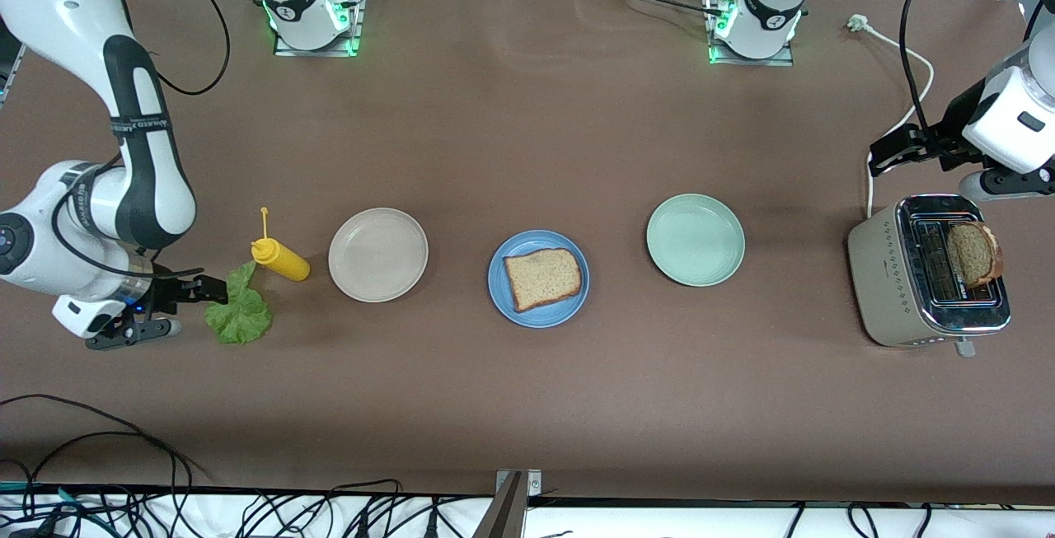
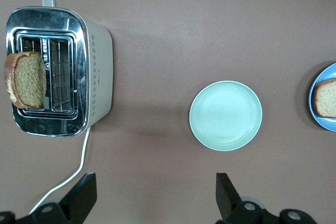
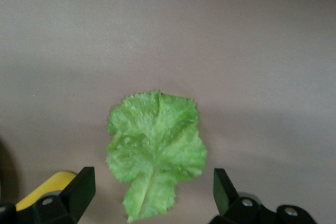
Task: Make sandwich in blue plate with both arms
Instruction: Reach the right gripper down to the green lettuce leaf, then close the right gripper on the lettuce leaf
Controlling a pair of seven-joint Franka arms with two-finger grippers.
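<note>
While its black fingers stand spread wide with nothing between them, the right gripper [image 1: 177, 307] hovers low at the right arm's end of the table, just over the edge of the lettuce leaf [image 1: 239, 311]. In the right wrist view the ruffled green leaf [image 3: 156, 153] lies flat on the brown table [image 1: 527, 406], between the two fingertips [image 3: 79, 192] and untouched by either. Just beside the leaf, farther from the front camera, a yellow squeeze bottle [image 1: 282, 259] stands upright. Next along, toward the left arm's end, sits the beige plate [image 1: 378, 254]. The blue plate [image 1: 538, 278] follows at the middle of the table, well apart from this gripper, with one slice of brown bread [image 1: 542, 278] lying flat in it. The pale green plate [image 1: 696, 240] stands after that.

The left gripper [image 1: 894, 151] hangs in the air at the left arm's end of the table, its jaws also wide apart and holding nothing. Its wrist camera looks down on bare table between the toaster [image 2: 100, 77] and the pale green plate. A second slice of bread [image 1: 972, 254] stands tilted in a slot of the cream and chrome toaster, whose white cord [image 2: 73, 174] runs out toward this gripper's fingers [image 2: 84, 195].
</note>
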